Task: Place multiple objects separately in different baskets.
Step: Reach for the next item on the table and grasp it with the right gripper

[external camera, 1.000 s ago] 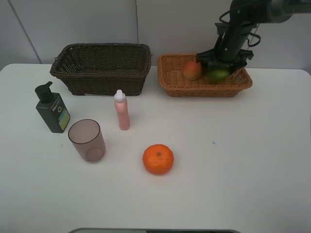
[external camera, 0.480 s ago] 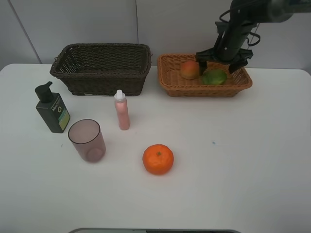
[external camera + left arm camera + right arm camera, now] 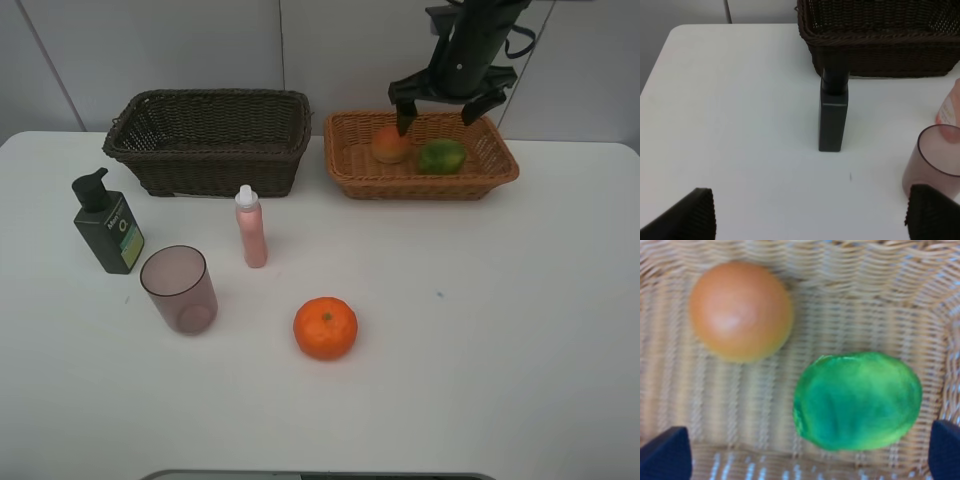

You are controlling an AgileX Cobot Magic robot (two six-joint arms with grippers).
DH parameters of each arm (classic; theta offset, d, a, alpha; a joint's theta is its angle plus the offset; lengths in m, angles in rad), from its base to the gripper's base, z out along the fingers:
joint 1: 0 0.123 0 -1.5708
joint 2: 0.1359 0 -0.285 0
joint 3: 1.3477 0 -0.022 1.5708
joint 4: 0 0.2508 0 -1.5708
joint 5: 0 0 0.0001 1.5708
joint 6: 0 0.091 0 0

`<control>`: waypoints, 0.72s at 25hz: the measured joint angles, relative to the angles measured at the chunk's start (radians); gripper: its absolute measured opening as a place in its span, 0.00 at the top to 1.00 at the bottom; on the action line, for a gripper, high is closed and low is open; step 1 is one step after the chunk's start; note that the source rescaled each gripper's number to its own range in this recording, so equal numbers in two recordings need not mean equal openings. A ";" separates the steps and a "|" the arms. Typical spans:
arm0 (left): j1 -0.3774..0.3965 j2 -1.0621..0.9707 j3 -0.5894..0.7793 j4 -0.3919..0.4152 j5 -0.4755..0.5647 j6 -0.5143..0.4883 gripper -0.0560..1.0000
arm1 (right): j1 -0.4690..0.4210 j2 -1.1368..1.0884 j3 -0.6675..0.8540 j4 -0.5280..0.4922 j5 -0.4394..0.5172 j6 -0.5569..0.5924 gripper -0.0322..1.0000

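Note:
The green fruit and the red-yellow fruit lie side by side in the orange-tan basket; both show in the right wrist view. My right gripper hangs open and empty above them. The orange, the pinkish cup, the pink bottle and the dark green pump bottle stand on the white table. My left gripper is open high above the table, well back from the pump bottle and cup. The dark brown basket holds nothing I can see.
The white table meets a grey wall behind the two baskets. The dark brown basket also shows in the left wrist view, behind the pump bottle.
My right gripper has let go of the green fruit in the orange-tan basket and risen above it, open. The left arm has not moved.

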 joint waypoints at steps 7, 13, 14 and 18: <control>0.000 0.000 0.000 0.000 0.000 0.000 0.02 | 0.108 -0.047 0.005 0.036 0.160 -0.102 0.00; 0.000 0.000 0.000 0.000 0.000 0.000 0.02 | 0.232 -0.170 0.146 0.062 0.171 -0.243 0.00; 0.000 0.000 0.000 0.000 0.000 0.000 0.02 | 0.254 -0.197 0.181 0.065 0.161 -0.268 0.00; 0.000 0.000 0.000 0.000 0.000 0.000 0.02 | 0.348 -0.296 0.343 0.086 0.078 -0.355 0.00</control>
